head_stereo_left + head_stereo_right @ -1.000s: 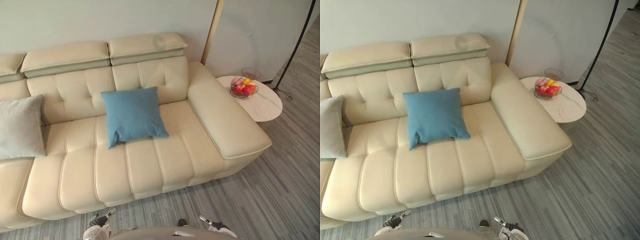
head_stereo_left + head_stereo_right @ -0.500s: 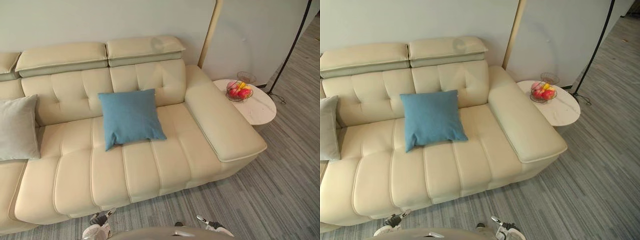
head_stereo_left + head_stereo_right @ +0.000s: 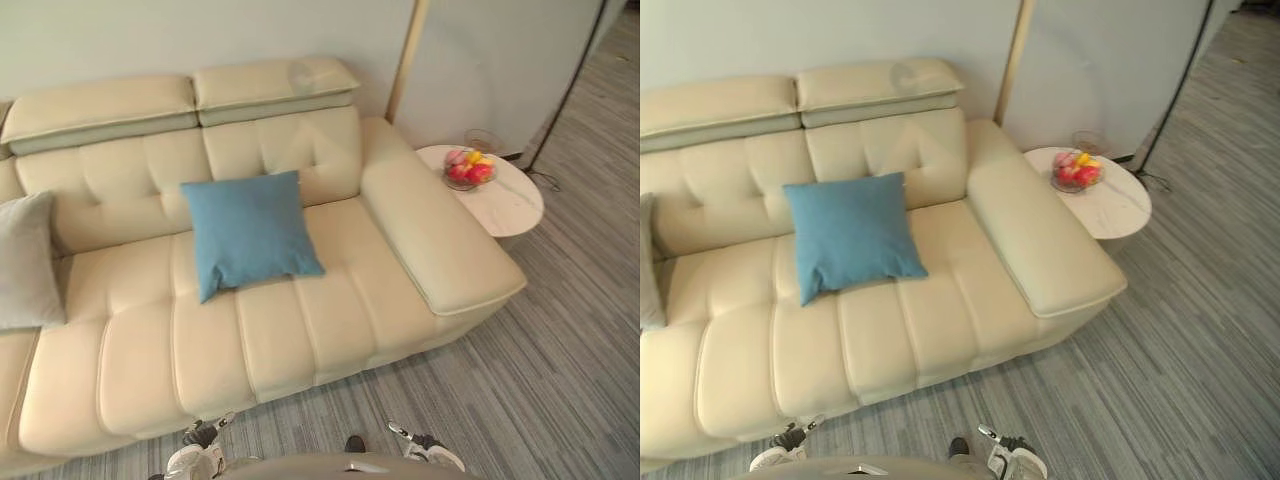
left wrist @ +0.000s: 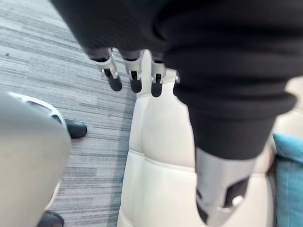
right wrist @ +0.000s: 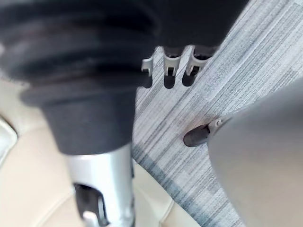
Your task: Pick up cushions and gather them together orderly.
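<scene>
Nothing is being held by the left hand (image 4: 135,75), its fingers hanging loosely straight; the right hand (image 5: 170,71) is seemingly hanging equally slack and empty. The blue cushion (image 3: 250,232) is being propped against the sofa (image 3: 330,300) backrest, the grey cushion (image 3: 25,262) lying well apart at its nine o'clock.

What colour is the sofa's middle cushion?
The cushion is plain blue; the left eye view shows it best.
</scene>
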Controlling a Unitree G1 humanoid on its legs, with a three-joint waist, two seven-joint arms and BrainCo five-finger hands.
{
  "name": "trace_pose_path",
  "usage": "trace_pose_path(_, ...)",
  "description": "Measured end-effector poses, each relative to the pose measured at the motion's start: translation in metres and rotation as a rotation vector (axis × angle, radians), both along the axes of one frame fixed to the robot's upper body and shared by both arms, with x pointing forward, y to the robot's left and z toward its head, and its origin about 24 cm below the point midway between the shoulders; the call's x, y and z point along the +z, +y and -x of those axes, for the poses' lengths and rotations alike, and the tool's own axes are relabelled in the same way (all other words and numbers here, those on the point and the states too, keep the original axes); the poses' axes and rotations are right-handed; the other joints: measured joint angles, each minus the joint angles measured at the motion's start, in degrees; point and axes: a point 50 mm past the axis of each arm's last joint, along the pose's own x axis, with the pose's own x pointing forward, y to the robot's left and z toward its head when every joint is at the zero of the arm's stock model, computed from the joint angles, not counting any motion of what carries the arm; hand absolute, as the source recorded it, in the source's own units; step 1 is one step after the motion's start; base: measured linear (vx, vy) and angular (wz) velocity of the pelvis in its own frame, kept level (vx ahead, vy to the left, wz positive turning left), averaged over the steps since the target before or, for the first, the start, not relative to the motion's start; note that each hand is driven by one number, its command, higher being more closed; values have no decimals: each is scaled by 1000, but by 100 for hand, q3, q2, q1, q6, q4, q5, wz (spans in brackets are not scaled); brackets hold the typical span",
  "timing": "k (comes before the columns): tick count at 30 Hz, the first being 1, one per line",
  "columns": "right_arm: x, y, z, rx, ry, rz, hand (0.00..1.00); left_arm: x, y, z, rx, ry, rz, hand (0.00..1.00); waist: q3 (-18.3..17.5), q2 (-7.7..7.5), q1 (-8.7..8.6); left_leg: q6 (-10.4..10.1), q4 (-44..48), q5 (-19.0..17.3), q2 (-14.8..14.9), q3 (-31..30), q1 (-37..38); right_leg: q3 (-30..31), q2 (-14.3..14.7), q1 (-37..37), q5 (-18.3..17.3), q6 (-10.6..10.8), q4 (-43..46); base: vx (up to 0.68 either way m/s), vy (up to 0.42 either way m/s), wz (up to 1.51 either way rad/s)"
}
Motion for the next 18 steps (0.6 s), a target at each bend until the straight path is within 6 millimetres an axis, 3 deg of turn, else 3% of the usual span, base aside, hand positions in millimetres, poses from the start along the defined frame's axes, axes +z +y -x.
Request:
trace_pose_path(3, 1, -6, -1, -1, -2, 14, 0, 1, 0, -6, -28, -7, -3, 0, 8, -31, -12, 63, 335, -76, -10, -475, -209, 452, 31, -231, 78, -11, -6, -29, -73, -89)
trace_pose_path(5, 5, -15, -10, 5, -22, 39, 0, 1, -3, -9, -49, -9, 0, 0, 93, 65, -51, 58, 323, -266, 20, -462, -224, 882, 162, -502, 220, -37, -38, -58, -38, -112)
trace_pose_path(8, 6, -13, -13, 9, -30, 37, 0, 1, 1, -11, -54, -6, -9, 0, 188, -47, -89, 27, 335, -407, 10, 218, -96, 1572, 287, -765, 404, -27, -40, -108, 15, -133)
trace_pose_path(10, 9, -8, -27, 60, -60, 40, 0, 2, 7, -11, -48, -4, -26, 0, 207, -142, -104, 5, 326, -502, 17, 1132, -31, 1835, 396, -1095, 443, -223, -44, -127, -7, -187)
trace_pose_path(11, 10, -7, -30, 70, -66, 40, 0, 2, 7, -11, -48, -3, -26, 0, 239, -90, -121, 7, 299, -504, 69, 1416, -28, 1669, 405, -1171, 405, -320, -42, -106, -57, -201)
trace_pose_path(12, 11, -4, -36, 93, -76, 39, 0, 2, 7, -11, -49, -3, -27, 0, 275, -1, -139, 10, 306, -504, 190, 1833, -7, 1102, 417, -1365, 332, -447, 87, -15, -58, -161)
trace_pose_path(13, 11, -1, -39, 106, -82, 35, 0, 3, 8, -12, -55, -5, -35, 0, 291, 38, -132, 11, 361, -499, 279, 2092, 60, 358, 411, -1569, 263, -487, 405, 69, -78, -182)
trace_pose_path(14, 10, 0, -37, 107, -76, 31, 0, 3, 11, -12, -68, -3, -46, 0, 292, 50, -154, 8, 415, -498, 349, 2320, 89, -719, 357, -1691, 60, -759, 911, 153, -107, -164)
trace_pose_path(15, 8, 1, -31, 105, -62, 31, 0, 4, 13, -15, -80, -10, -54, 0, 278, 20, -155, 10, 519, -500, 332, 2324, 137, -1606, 218, -1590, 19, -923, 1114, 154, -126, -138)
trace_pose_path(16, 8, -1, -29, 99, -62, 33, 0, 5, 12, -17, -89, -15, -54, 0, 303, 73, -187, 12, 599, -496, 355, 2317, 178, -1912, 212, -1576, 45, -955, 1152, 132, -182, -106)
trace_pose_path(17, 10, -4, -31, 114, -68, 46, 0, 5, 8, -19, -96, -22, -48, 0, 303, 124, -250, 15, 692, -496, 415, 2328, 217, -2499, 191, -1535, -134, -1151, 1183, 116, -168, -85)
trace_pose_path(18, 12, -10, -35, 126, -74, 68, 0, 5, 4, -21, -100, -34, -41, 0, 327, 227, -268, 13, 634, -497, 438, 2350, 356, -2910, 125, -1449, -442, -1188, 1249, 108, -139, -84)
